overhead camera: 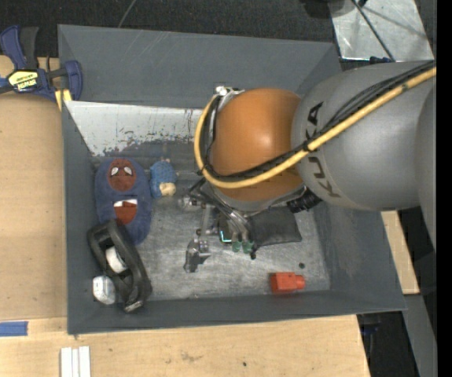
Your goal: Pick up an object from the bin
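My gripper (219,251) hangs below the orange cover, low over the bin's floor near its middle. Its two fingers stand apart and open, one fingertip (194,258) to the left and one to the right, with nothing between them. A blue plush toy (123,203) with a red face lies to the left, clear of the fingers. Beside the toy's upper end sits a small blue figure (163,179) with a tan face. A small red block (288,282) lies on the floor to the lower right of the gripper.
A black strap-like frame with white parts (119,267) lies in the bin's lower left corner. A dark flat rectangular thing (279,226) lies under the arm at the right. The arm and its orange cover hide the bin's upper right.
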